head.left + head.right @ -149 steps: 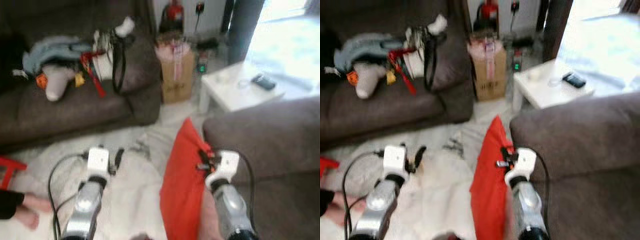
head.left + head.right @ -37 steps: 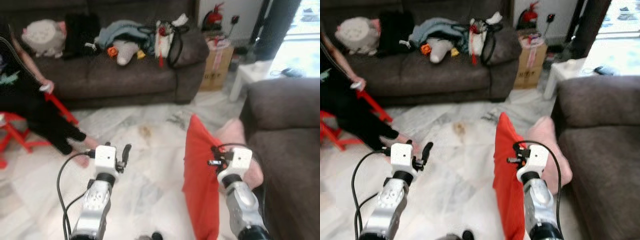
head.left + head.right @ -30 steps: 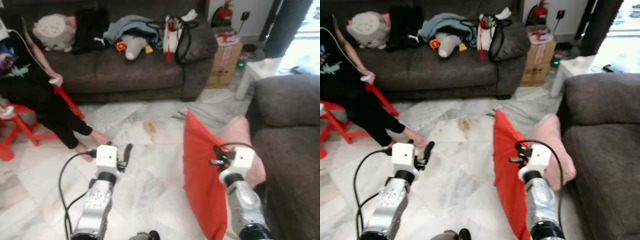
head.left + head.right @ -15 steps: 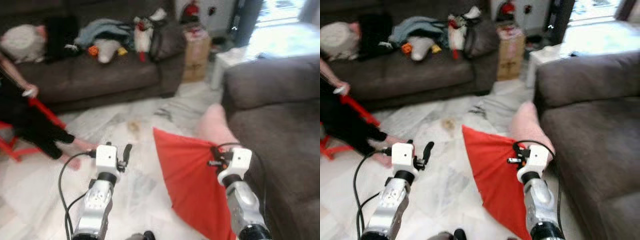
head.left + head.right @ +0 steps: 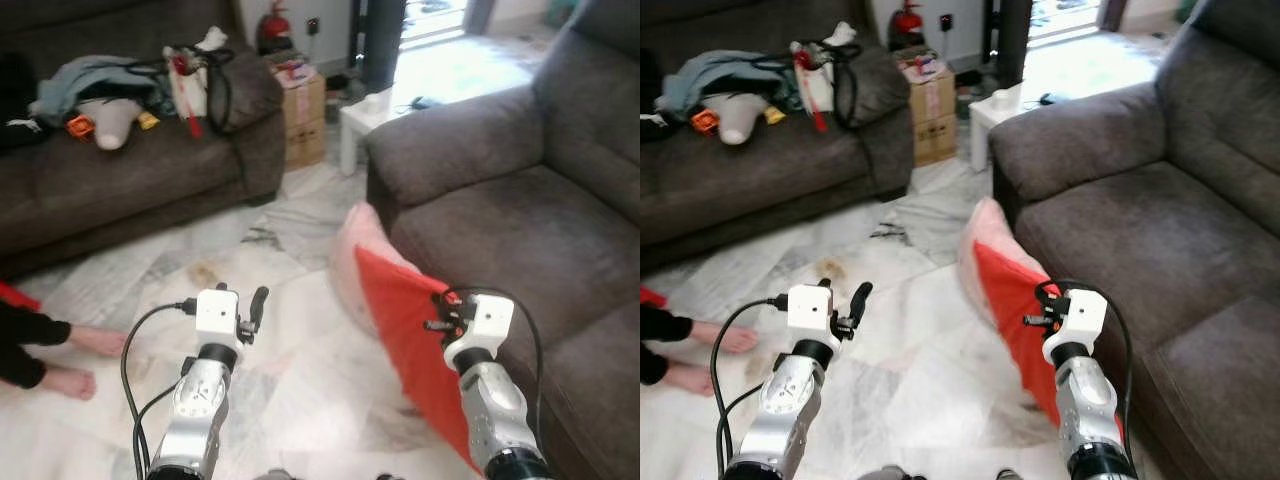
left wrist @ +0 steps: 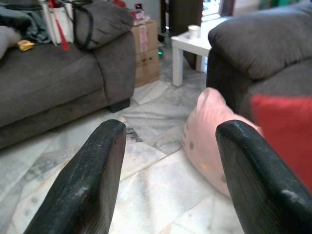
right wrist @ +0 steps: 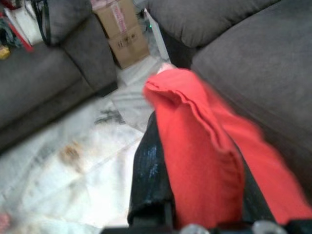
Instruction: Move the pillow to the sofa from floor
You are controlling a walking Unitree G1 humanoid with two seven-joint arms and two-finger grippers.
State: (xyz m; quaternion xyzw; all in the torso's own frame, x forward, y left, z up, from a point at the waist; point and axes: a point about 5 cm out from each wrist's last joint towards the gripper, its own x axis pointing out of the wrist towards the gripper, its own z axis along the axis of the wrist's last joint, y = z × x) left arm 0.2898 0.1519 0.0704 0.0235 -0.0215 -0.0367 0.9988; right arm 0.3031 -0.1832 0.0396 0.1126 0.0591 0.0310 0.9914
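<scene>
**Red pillow held in right gripper, at the front edge of the grey sofa**

Right gripper (image 5: pixel 440 312): at about 4 o'clock in the head view, low and near. Its black fingers (image 7: pixel 151 180) are clamped on a fold of the red pillow (image 5: pixel 410 345); the wrist view shows red fabric bunched between them. The pillow hangs tilted off the floor, its upper corner toward 12 o'clock and its lower corner trailing down beside the right forearm. It overlaps the front edge of the near sofa's seat; contact with the seat cannot be judged.

Left gripper (image 5: pixel 252 305): at about 7 o'clock, raised over the marble floor (image 5: pixel 290 370). Fingers (image 6: pixel 87 185) spread wide, nothing between them.

A pink pillow (image 5: pixel 355 255) lies on the floor just behind the red one, leaning against the base of the grey sofa (image 5: pixel 500 230), which fills 1 to 4 o'clock.

At 9 o'clock, the bare feet (image 5: pixel 70 360) of a person rest on the floor at the frame edge.

Farther, at 11 o'clock, a second dark sofa (image 5: pixel 120 190) carries a heap of clothes (image 5: pixel 85 80), a pale cushion-like lump and a bag with black straps (image 5: pixel 205 75). At 12 o'clock a cardboard box (image 5: pixel 300 120) stands beside that sofa's arm, then a small white table (image 5: pixel 375 115) with a cup on it. A red fire extinguisher (image 5: pixel 272 25) stands against the far wall.
</scene>
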